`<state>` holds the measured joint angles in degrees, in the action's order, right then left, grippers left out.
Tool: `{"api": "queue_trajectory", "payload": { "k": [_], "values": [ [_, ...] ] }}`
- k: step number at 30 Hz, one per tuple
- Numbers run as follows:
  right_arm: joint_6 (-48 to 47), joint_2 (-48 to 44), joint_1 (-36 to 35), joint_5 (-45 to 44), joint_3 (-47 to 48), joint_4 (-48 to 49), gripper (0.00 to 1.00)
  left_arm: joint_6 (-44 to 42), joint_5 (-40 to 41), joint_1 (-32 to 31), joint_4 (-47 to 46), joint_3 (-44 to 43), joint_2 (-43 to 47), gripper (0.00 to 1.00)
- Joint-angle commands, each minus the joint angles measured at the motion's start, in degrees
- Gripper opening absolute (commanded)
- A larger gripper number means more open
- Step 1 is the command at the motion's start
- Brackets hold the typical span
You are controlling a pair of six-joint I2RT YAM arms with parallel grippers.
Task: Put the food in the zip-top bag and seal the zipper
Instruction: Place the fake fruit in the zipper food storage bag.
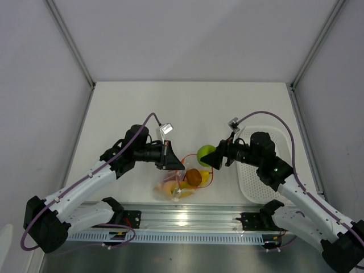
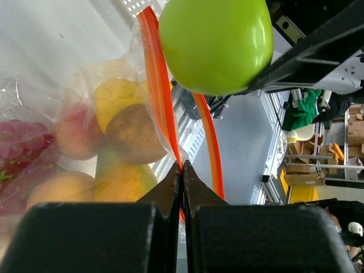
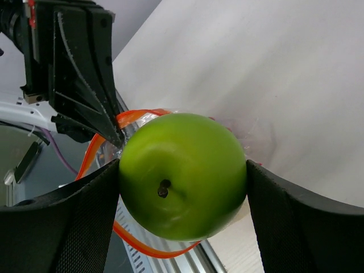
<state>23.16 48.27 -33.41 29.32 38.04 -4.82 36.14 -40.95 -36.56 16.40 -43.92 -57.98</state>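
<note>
The clear zip-top bag (image 1: 177, 185) lies near the table's front edge with its orange-red zipper (image 2: 160, 91) pulled open into a loop. Inside are yellow fruits (image 2: 116, 94), a brown round one (image 1: 193, 177), a peach-coloured one and red grapes (image 2: 20, 142). My left gripper (image 1: 170, 157) is shut on the near zipper strip and holds the mouth up; its fingertips (image 2: 183, 166) meet on the strip. My right gripper (image 1: 208, 159) is shut on the green apple (image 3: 182, 173) and holds it just above the open mouth; the apple also shows from above (image 1: 205, 152).
A white perforated tray (image 1: 263, 170) sits at the right, under my right arm. A metal rail (image 1: 187, 219) runs along the table's front edge. White walls close in the back and sides.
</note>
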Motion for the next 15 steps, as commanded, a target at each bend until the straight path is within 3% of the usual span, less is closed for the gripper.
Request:
{"api": "queue_trajectory", "payload": {
  "k": [1,15],
  "values": [
    [-1.7,-1.2,-2.2,0.0,2.5,2.9,0.06,0.8,-1.2,0.5,-1.5,-1.2,0.5,0.01],
    [-4.4,0.5,-11.7,2.3,2.7,2.9,0.06,5.9,-3.3,0.5,-3.0,-5.3,1.7,0.01]
  ]
}}
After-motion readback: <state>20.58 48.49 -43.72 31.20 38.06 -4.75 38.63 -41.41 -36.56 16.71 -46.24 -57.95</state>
